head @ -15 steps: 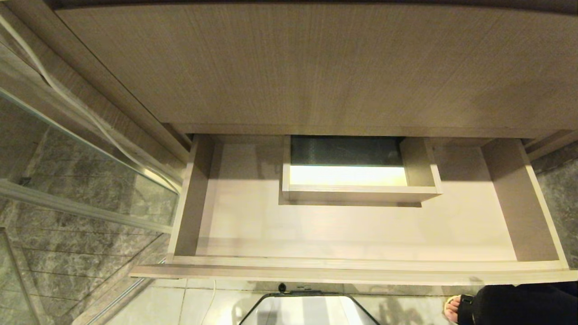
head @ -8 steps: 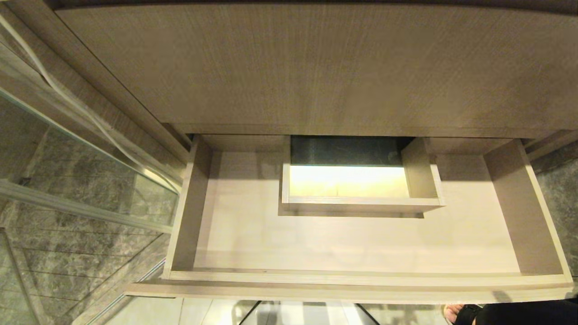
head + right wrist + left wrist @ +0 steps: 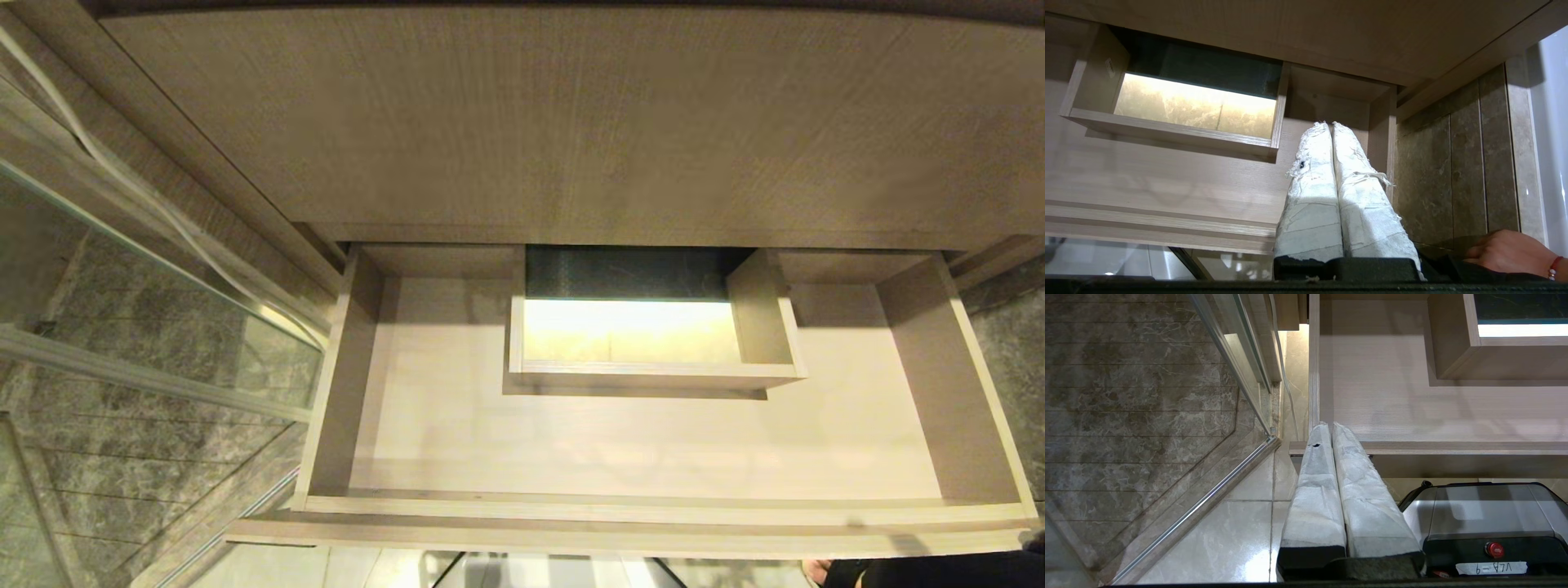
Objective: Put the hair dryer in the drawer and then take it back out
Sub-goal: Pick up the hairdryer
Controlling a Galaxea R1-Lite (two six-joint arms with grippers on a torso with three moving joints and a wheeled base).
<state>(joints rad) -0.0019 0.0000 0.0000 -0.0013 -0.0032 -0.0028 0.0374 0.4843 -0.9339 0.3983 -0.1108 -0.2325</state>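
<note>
Drawer [image 3: 653, 441] pulled out, bare; hair dryer nowhere in view. Right gripper [image 3: 1331, 126] fingers pressed together, empty, above drawer's right end. Step: fetching dryer. Next: locate, grasp it

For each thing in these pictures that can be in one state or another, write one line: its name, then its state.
Drawer: pulled open, nothing lying inside.
Left gripper: shut, holding nothing, parked near the drawer's left front corner.
Right gripper: shut, holding nothing, over the drawer's right end.
Hair dryer: not in view.

Open drawer [image 3: 457, 433] floor (boxed cut-out [image 3: 653, 376] mid-back)
</note>
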